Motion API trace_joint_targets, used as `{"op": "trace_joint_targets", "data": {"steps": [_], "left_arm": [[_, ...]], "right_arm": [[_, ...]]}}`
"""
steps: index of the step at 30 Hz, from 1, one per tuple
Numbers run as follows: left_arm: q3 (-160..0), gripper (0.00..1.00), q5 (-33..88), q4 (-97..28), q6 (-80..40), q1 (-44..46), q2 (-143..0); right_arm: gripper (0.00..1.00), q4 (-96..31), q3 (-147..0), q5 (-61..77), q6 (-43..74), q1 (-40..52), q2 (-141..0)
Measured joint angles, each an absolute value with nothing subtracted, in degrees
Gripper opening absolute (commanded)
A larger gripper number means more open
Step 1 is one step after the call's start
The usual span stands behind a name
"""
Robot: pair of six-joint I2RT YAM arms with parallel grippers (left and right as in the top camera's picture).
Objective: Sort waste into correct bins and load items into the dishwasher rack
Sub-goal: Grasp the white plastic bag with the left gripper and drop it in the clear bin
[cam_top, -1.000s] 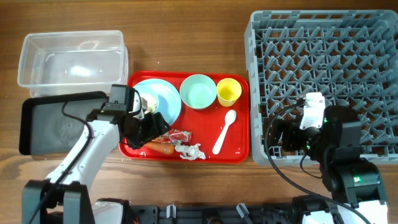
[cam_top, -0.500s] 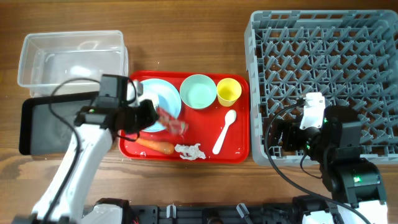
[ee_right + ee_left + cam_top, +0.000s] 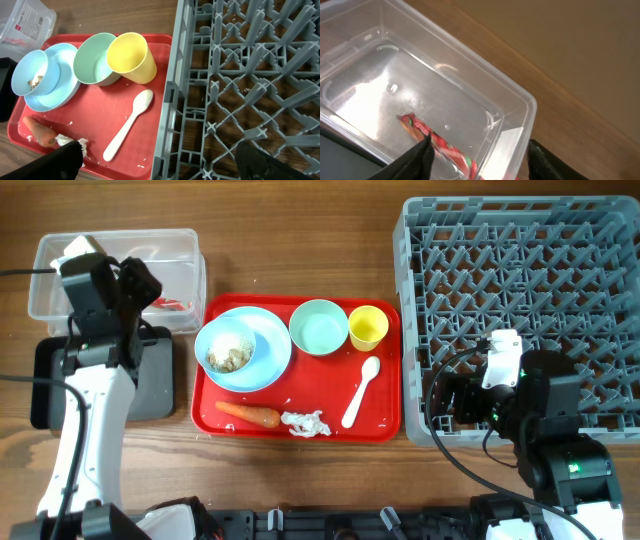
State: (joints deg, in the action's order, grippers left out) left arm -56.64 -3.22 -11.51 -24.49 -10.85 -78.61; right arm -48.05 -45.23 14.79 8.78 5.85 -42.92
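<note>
The left arm has swung away from the flat red plastic serving tray at the middle of the bench to the far-left corner, and the one crinkled red snack wrapper, gone from the tray, now lies on the floor of the clear rectangular plastic tub. The left gripper hangs over it with its fingers spread wide, gripping nothing. That leaves uncovered the round light-blue plate and the small light-blue bowl sitting on it with beige crumbly scraps inside. There are two bins: the tub and, just in front of it by the left edge, one shallow black rectangular tray. On the red tray are two bowls counting the smooth mint-green one, one yellow cup, one white plastic spoon, one orange carrot-like stick and one crumpled white tissue. One square grey plastic rack of upright pegs fills the right side, holding none of these dishes; the right gripper sits at its near-left corner, fingers wide and holding nothing.
</note>
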Motion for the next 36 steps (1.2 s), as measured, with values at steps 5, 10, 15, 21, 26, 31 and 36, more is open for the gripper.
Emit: {"op": "trace_joint_targets", "data": {"steps": [5,10,15,21,26,31,36], "left_arm": [[-56.73,0.64,6.11,-23.24,-24.53,-8.34,-74.54],[-57.17,0.70,12.43,-43.09,-23.59,6.35,-73.23],[-57.17,0.77,12.93,-51.24,-20.88,26.59,-81.62],[-57.17,0.75,10.46,-50.78,-20.43,39.18,-93.84],[-57.17,0.32,5.80,-49.34,-20.05,42.57,-97.80],[-57.17,0.04,4.25,-48.14,-19.88,42.70,-97.97],[-58.83,0.04,3.20,-49.78,-20.03,40.91,-96.88]], "right_arm": [[1.00,-48.45,-45.23,14.79,8.80,5.85,-42.92],[1.00,-48.69,-45.23,14.79,8.78,5.85,-42.92],[1.00,-48.77,-45.23,14.79,8.78,5.85,-42.92],[1.00,-48.88,-45.23,14.79,8.80,5.85,-42.92],[1.00,-48.93,-45.23,14.79,8.80,5.85,-42.92],[0.99,-49.08,-45.23,14.79,8.80,5.85,-42.92],[1.00,-49.32,-45.23,14.79,8.78,5.85,-42.92]]}}
